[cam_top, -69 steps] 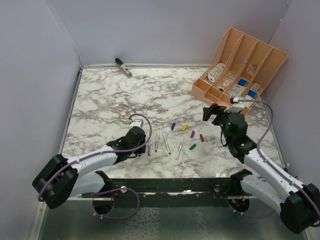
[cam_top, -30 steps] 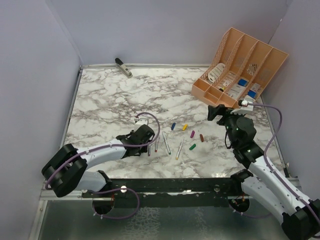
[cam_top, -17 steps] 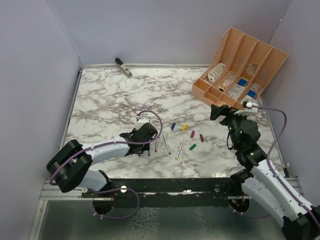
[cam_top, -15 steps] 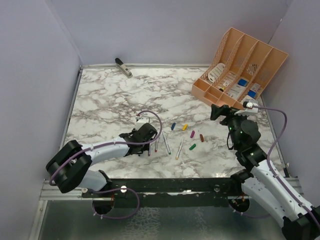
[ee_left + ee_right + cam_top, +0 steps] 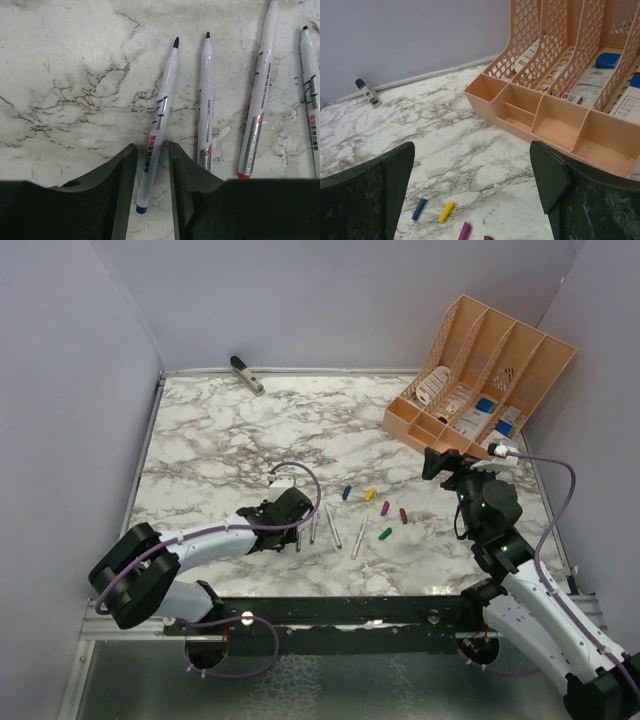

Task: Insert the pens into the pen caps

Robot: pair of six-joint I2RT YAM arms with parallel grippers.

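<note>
Toward the near edge of the table (image 5: 220, 440), left of its middle, the left gripper (image 5: 151, 150) is down on the surface. Its fingers (image 5: 125, 175) are drawn partway together astride the tail end of the blue-tipped pen (image 5: 160, 112), with a sliver of gap showing on each side, so this looks like the moment before the pinch, not a firm hold. The red-tipped pen (image 5: 205, 100) lies just beside the outer finger, and three more pens (image 5: 332, 525) lie further right.

The main risk, I think, is the grip point: caught so near its tail, the pen could swing or droop when lifted, leaving the tip badly aimed. The finger could also nudge or trap the red-tipped pen as it closes.

Right of the pens the five caps (image 5: 385, 508) lie loose and flat; being stubby and round, they would likely roll or skid if pushed.

The right gripper (image 5: 472, 190) hangs above the table between the caps and the orange organizer (image 5: 480, 380) in the far right corner, fingers spread wide, holding nothing.
</note>
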